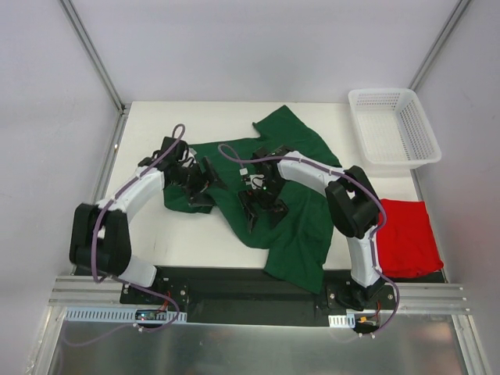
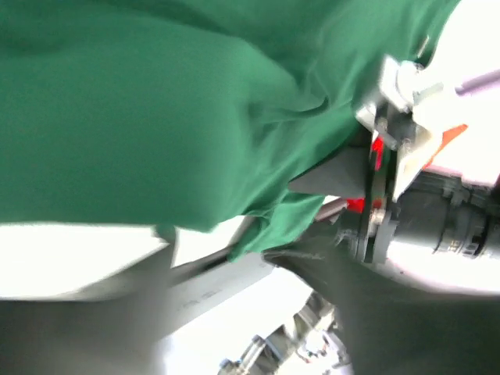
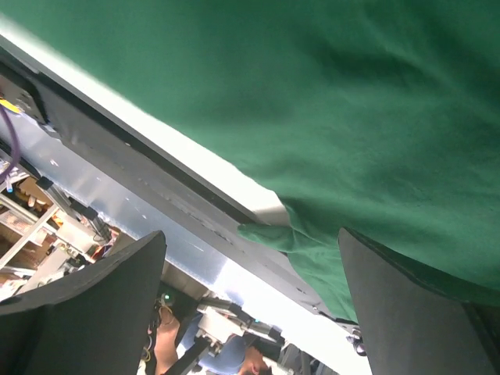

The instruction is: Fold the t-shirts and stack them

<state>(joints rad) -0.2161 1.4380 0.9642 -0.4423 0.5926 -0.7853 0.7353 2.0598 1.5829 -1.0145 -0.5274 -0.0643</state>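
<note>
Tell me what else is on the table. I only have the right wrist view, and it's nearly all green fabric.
Observer: A folded red t-shirt lies at the near right edge, just right of the right arm.
Operator: Any container out there?
Observer: Yes, a white basket stands at the far right corner.
Operator: And the left arm?
Observer: Its fingers are at the left part of the green t-shirt; I cannot tell whether they grip it.

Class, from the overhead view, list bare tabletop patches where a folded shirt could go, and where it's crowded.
Free: far-left corner, between white table's edge and crumpled green t-shirt; near-left strip, between left arm and its overhang. Crowded: centre, left tool and right tool; right, white plastic basket and folded red t-shirt.
</note>
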